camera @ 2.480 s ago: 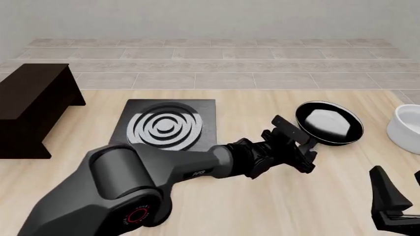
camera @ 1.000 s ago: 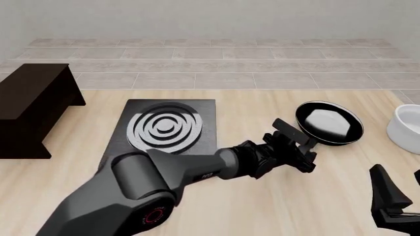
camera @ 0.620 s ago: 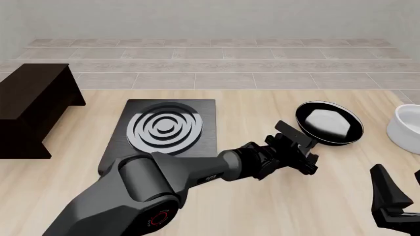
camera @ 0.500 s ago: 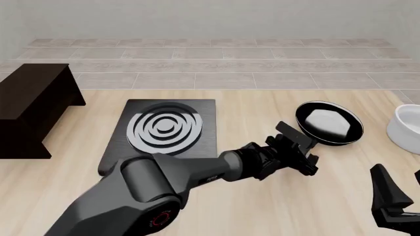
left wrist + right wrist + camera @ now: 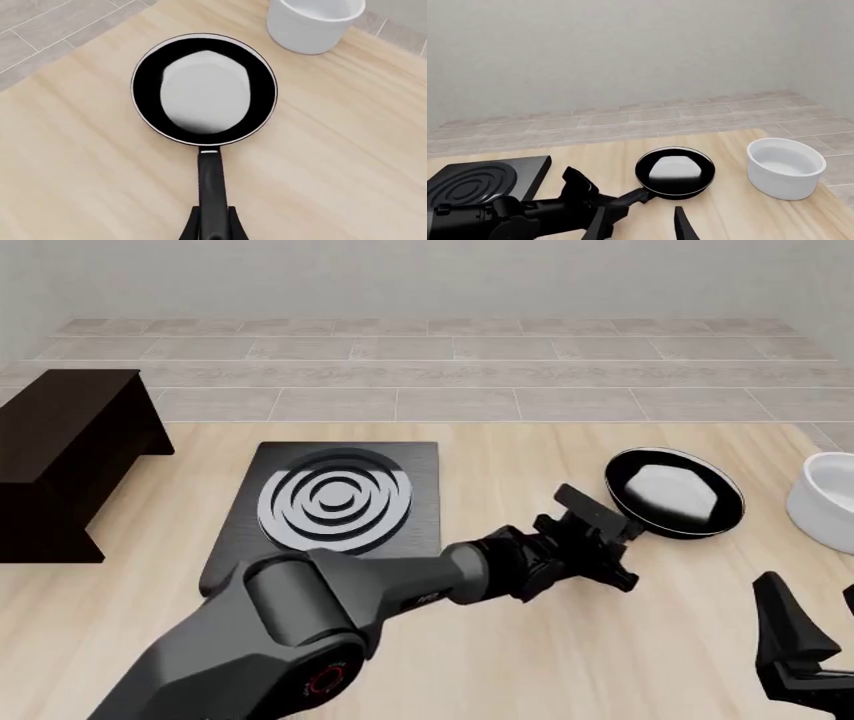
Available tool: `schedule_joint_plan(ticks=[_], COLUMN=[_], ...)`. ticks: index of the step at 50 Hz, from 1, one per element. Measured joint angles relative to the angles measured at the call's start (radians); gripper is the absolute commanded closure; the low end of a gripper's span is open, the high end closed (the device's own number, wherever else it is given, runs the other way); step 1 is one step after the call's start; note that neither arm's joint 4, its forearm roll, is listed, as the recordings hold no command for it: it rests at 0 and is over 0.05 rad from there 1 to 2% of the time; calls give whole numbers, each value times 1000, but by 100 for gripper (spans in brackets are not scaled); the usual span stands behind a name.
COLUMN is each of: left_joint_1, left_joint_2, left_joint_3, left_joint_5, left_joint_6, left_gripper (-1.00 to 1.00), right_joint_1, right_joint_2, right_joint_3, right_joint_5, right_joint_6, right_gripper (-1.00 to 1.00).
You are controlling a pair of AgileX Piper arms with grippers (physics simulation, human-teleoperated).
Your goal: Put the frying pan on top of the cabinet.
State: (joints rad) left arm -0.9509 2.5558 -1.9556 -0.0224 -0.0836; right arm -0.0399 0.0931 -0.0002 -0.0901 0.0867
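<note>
Left gripper (image 5: pixel 213 231) fingers closed on frying pan (image 5: pixel 204 90) handle, pan on table

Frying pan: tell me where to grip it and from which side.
Grip the frying pan by its short handle, which juts toward the arms' near-left. Come in along it from that end, as the left gripper does, its fingers on either side of the handle.

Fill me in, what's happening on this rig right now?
The left end effector is closed around the end of the frying pan handle, with the pan sitting on the table near the white bowl. The cabinet stands far off at the table's left side, with nothing on top. The right end effector is open and idle, holding nothing. The black slab with white rings lies between pan and cabinet.
</note>
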Motion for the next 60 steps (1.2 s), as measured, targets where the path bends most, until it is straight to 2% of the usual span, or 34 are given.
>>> schedule_joint_plan(ticks=[15,28,46,60], left_joint_1=[12,33,101,166], left_joint_2=[-20,-90,-269,-450], left_joint_3=[33,127,269,394], left_joint_5=[-15,-54,-110,-136], left_joint_6=[17,43,70,156], left_gripper=[100,100,100,100], right_joint_1=[0,2,5,8], right_joint_2=[4,0,-5,-13], right_joint_3=[0,0,0,0], right_joint_5=[-4,1,6,14], right_joint_6=[-2,-6,-12,-17], right_gripper=[-100,-100,-100,-100])
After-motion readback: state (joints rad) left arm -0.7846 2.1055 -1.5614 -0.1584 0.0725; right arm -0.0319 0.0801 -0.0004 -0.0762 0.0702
